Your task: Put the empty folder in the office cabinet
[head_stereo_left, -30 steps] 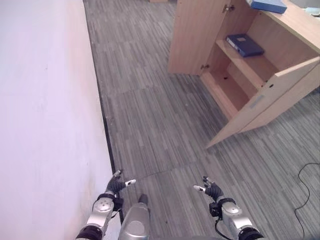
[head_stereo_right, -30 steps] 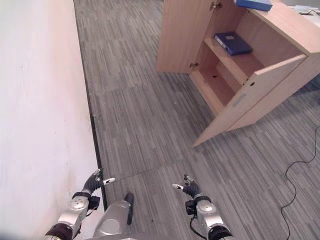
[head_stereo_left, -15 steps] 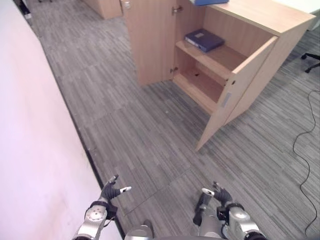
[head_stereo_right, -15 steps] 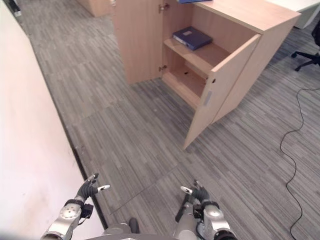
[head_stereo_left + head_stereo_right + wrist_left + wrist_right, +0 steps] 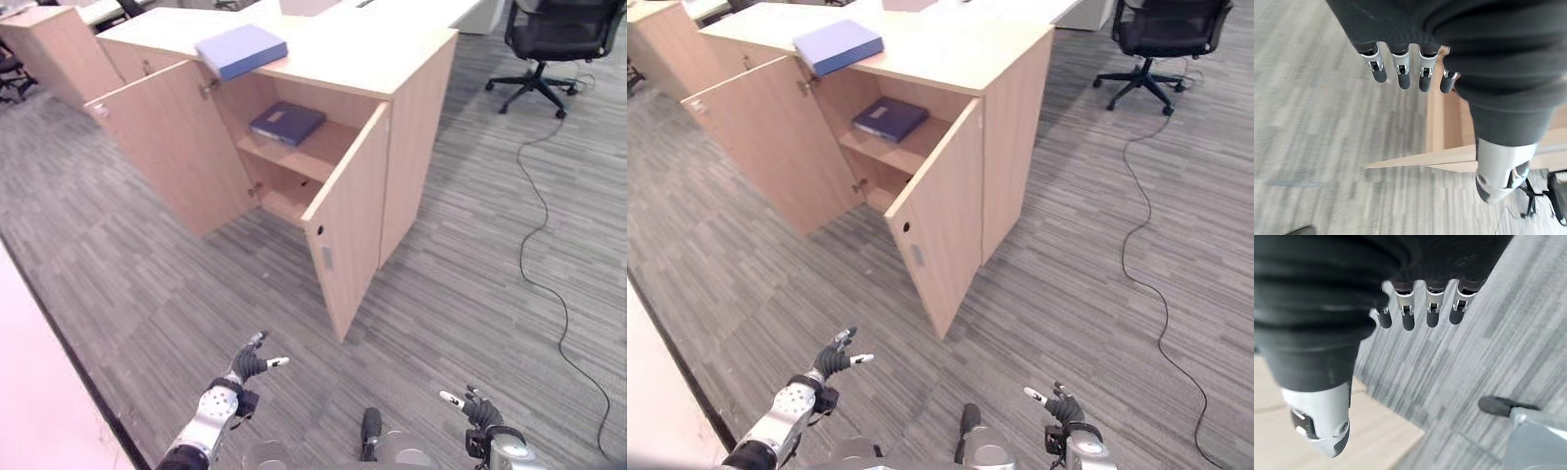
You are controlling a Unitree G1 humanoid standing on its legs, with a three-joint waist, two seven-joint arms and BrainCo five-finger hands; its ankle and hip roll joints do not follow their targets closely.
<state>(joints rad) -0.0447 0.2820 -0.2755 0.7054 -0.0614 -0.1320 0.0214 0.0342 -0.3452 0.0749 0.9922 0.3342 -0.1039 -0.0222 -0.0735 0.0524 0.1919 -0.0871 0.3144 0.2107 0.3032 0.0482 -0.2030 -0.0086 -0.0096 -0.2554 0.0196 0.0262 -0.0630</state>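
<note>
**Two empty hands, folder well out of reach**

Two doors of the office cabinet (image 5: 387,117) stand open; the right door (image 5: 345,225) juts toward the robot and could catch an arm reaching in. The light blue folder (image 5: 241,50) lies on the cabinet's top, and grabbing the dark folder (image 5: 286,123) on the shelf instead is a risk. Left hand (image 5: 247,365) and right hand (image 5: 474,409) hang relaxed, holding nothing.

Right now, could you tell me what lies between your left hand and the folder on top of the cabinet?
Grey floor and the cabinet's open left door, in the left eye view.
</note>
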